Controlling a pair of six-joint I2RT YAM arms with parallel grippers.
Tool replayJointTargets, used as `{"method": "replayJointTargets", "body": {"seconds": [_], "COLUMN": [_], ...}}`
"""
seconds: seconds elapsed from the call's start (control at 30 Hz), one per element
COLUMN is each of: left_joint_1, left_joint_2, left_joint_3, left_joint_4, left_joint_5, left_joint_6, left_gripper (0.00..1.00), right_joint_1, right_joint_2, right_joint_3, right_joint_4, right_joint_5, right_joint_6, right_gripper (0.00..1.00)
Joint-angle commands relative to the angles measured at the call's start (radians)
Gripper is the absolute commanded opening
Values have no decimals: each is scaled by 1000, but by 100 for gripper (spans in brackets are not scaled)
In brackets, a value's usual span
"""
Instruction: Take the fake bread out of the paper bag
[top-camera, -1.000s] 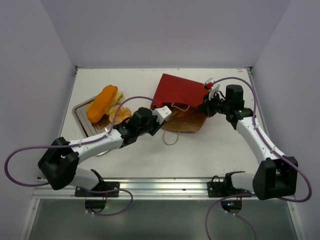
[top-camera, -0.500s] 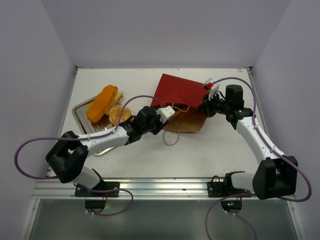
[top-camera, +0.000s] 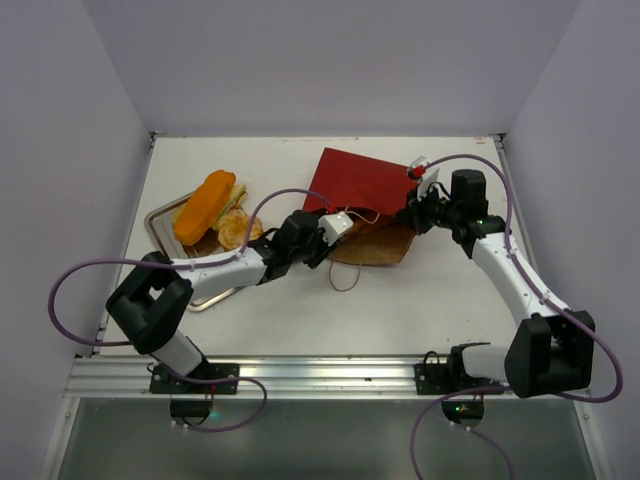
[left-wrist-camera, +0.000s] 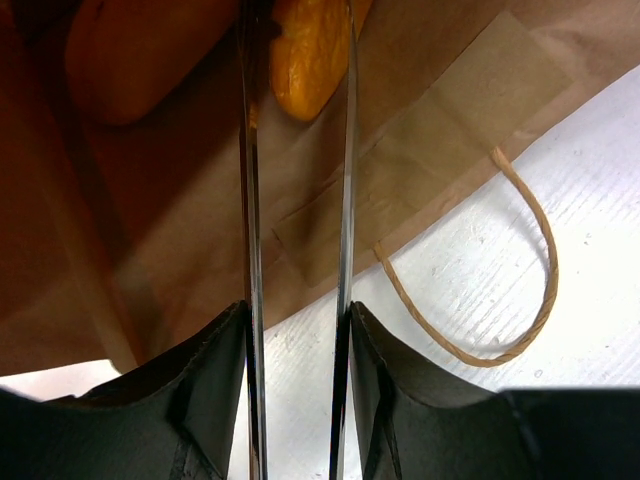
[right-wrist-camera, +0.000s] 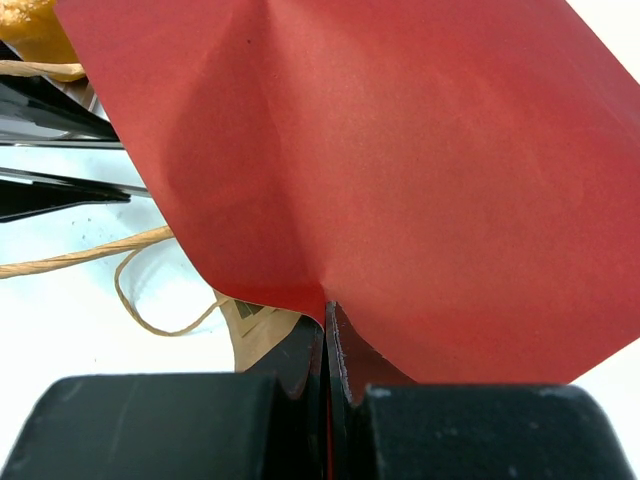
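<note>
- I see a white table (top-camera: 400, 300) boxed in by pale lilac walls (top-camera: 330, 60).
- The paper bag (top-camera: 355, 180) lies on its side toward the far middle, its brown-lined mouth facing the near edge.
- My right gripper (right-wrist-camera: 327, 318) is pinched tight on the bag's red edge.
- My left gripper (left-wrist-camera: 297, 325) holds nothing yet; its open fingers are two thin metal blades. The blades stand narrowly apart and reach into the bag's mouth.
- A golden-orange roll (left-wrist-camera: 310, 60) sits at the finger tips, but I cannot tell whether they touch it.
- A duller brown piece (left-wrist-camera: 125, 60) lies beside that roll inside the bag.
- A cord handle (left-wrist-camera: 535, 270) loops out onto the table.
- The tray (top-camera: 160, 225) at the left carries a long orange roll (top-camera: 203, 205) and a round bun (top-camera: 235, 232).
</note>
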Motion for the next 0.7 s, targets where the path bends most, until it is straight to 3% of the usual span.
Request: {"method": "replayJointTargets", "body": {"seconds": [0.0,0.23,0.33,0.47,0.57,0.67], "left_joint_1": [13,21,22,22,22,24], "left_joint_2": [13,44,47,36,7,-42], "left_joint_3": [46,59,59,51,42,30], "left_joint_4": [76,76,76,71,71,68], "left_joint_5": [3,14,15,3,-5,-9], "left_joint_6": [24,19,13,4,-5,-18], "left_gripper": [47,45,36,14,3,0], "right_joint_1": [-4,-4,-4,-4,-2,-4], "right_joint_2": [9,14,12,11,8,5], "right_joint_3": [19,17,17,17,19,17], "right_joint_4": [12,14,12,12,12,11], "right_joint_5": [-47,-53,-53,-55,-57,-55], "right_joint_6": [-8,-5,-4,-2,-2,-2], "right_gripper": [0,0,0,0,0,0]}}
